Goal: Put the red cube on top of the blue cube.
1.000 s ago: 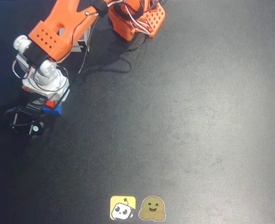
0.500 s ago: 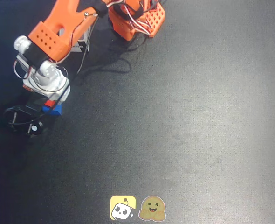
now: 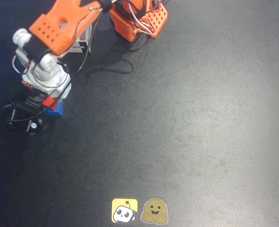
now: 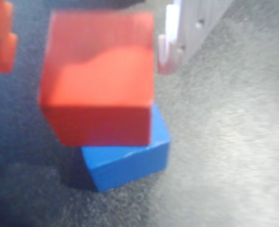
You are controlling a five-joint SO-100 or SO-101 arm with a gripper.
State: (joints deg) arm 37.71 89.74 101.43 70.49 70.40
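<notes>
**Red cube sitting skewed on the blue, jaws standing off it**

In the wrist view the red cube (image 4: 99, 78) sits on the blue cube (image 4: 127, 153), turned a little and shifted so that the blue's near corner and right edge show past it; the two look to be touching. The gripper (image 4: 85, 40) straddles the red: an orange finger at the left edge and a white one at upper right, each with a gap to the cube's faces, so the jaws are apart and hold nothing. In the overhead view the pair lies at the far left of the dark table (image 3: 187, 123), mostly hidden under the arm; only slivers of red (image 3: 48, 101) and blue (image 3: 56, 110) show.

Both look like small, light, rigid blocks with matte faces, so slip should be slight; the best hold is on two opposite flat side faces, square on, not on corners. The stack overhangs, so a nudge on withdrawal could tip it.
</notes>
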